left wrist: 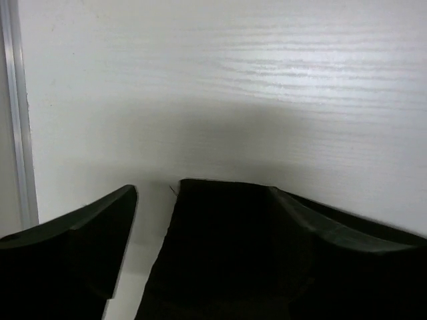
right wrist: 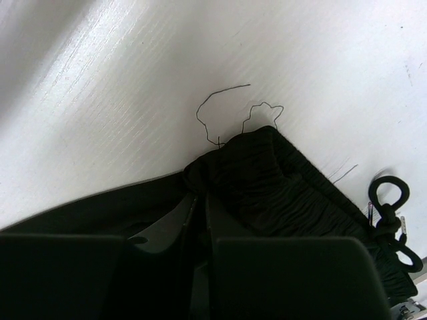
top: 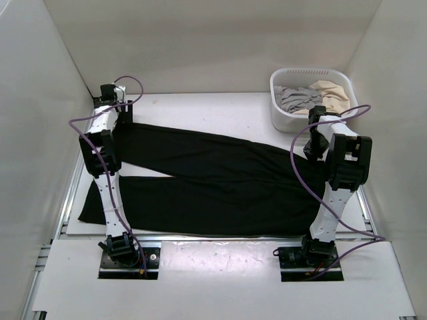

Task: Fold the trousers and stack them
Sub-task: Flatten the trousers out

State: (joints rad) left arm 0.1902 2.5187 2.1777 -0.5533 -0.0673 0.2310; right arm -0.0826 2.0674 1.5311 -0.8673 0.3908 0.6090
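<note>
Right wrist view: right hand (right wrist: 200, 197) clamped on the waistband (right wrist: 280, 180) of the trousers (top: 220, 173) near the white basket (top: 280, 117), left hand (left wrist: 203, 193) apart around the hem (left wrist: 220, 233) farthest from it; uneven pulling could skew the fold.

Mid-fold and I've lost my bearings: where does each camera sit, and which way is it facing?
Top external: above and behind the bases, looking down the table; both arms show, the trousers spread across, the white basket far right.
Left wrist: low over the table, facing a leg hem; the left gripper, open, straddles it.
Right wrist: angled down at the waistband; the right gripper, shut, pinches it.
Shared: all three see the trousers.
</note>
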